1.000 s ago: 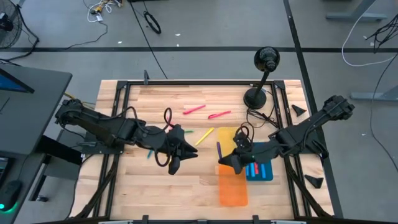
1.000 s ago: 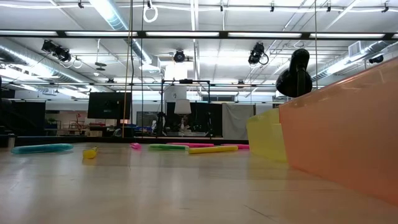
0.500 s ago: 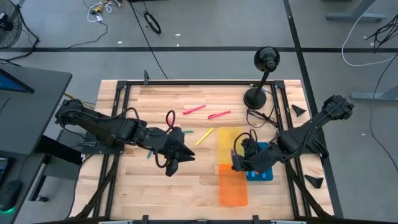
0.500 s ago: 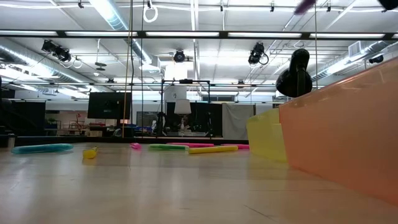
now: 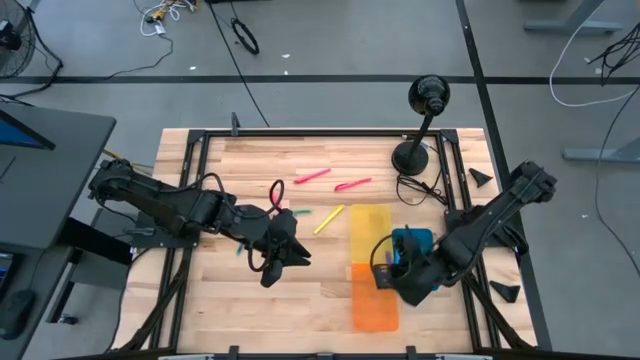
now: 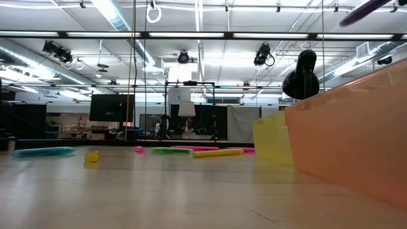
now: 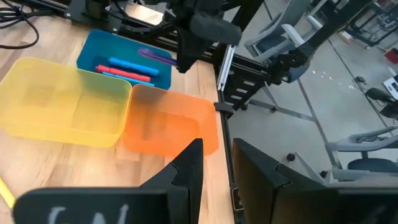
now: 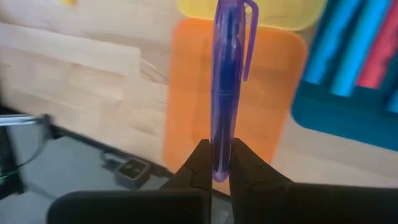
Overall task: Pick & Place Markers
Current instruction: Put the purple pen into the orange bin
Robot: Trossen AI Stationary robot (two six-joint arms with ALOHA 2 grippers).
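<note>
Two arms over wooden table (image 5: pixel 200 290), one purple marker (image 8: pixel 225 93) carried toward trays.

Left to right: left gripper (image 5: pixel 268 275) hovering over bare wood, fingers slightly apart, holding nothing, loose markers (image 5: pixel 330 183) lying beyond; right gripper (image 5: pixel 381 276) clamped on the purple marker's end, long axis running straight out from fingertips, poised above orange tray (image 5: pixel 374 305), blue tray (image 5: pixel 420 281) just beside, nearer this arm.

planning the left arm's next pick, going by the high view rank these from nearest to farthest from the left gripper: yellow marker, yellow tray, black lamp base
From the left gripper, shown on the picture's left:
1. yellow marker, lying on the wood up and to the right of the gripper.
2. yellow tray, further right, past the marker, above the orange tray.
3. black lamp base, far toward the table's back right.
</note>
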